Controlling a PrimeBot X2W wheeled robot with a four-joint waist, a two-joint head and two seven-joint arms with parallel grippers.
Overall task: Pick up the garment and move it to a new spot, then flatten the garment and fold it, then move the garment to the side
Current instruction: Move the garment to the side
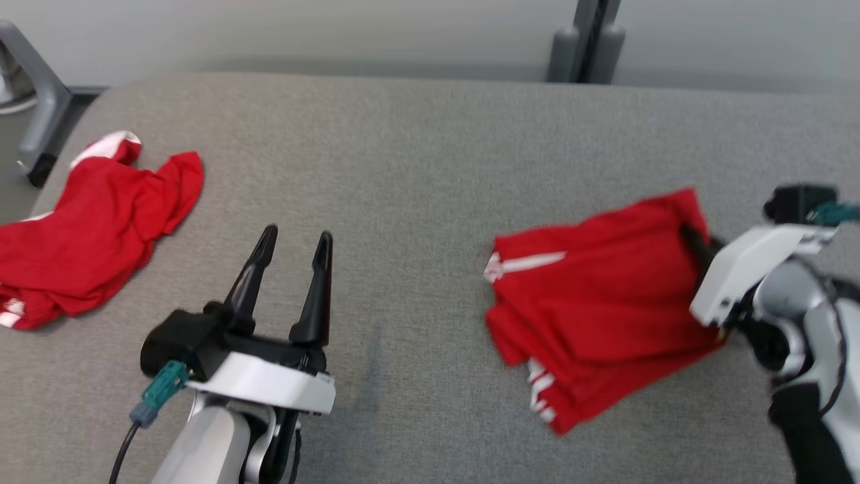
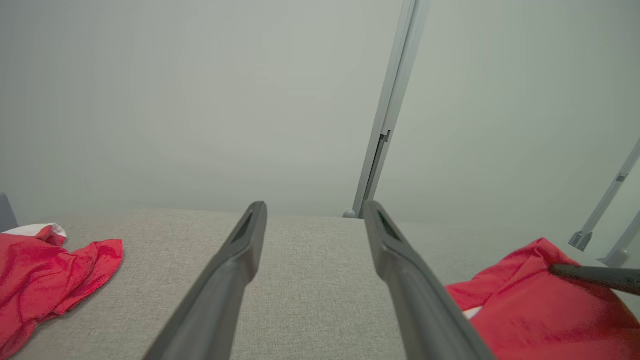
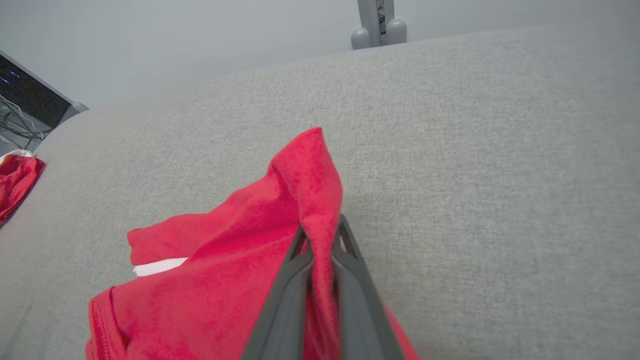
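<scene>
Your right claw point(image 3: 320, 235) is pinching a raised fold at the right edge of the red garment point(image 1: 591, 296), fingers pressed together on the cloth, forearm reaching in low from the right. Your left claw point(image 1: 295, 235) is hovering spread and empty over the grey surface point(image 1: 416, 148). Judging by the garment's stacked layers, folding is looking done and moving it aside is remaining. Farther left, a second red garment point(image 1: 87, 222) is lying crumpled.

We see a folded red garment point(image 1: 598, 296) lying near the right edge of the grey worktop point(image 1: 416, 168). Our right gripper point(image 1: 695, 243) touches the garment's right side with its dark fingers. Our left gripper point(image 1: 295, 235) hovers over the near-left part, jaws apart. A crumpled red garment point(image 1: 87, 235) lies at the left edge.
</scene>
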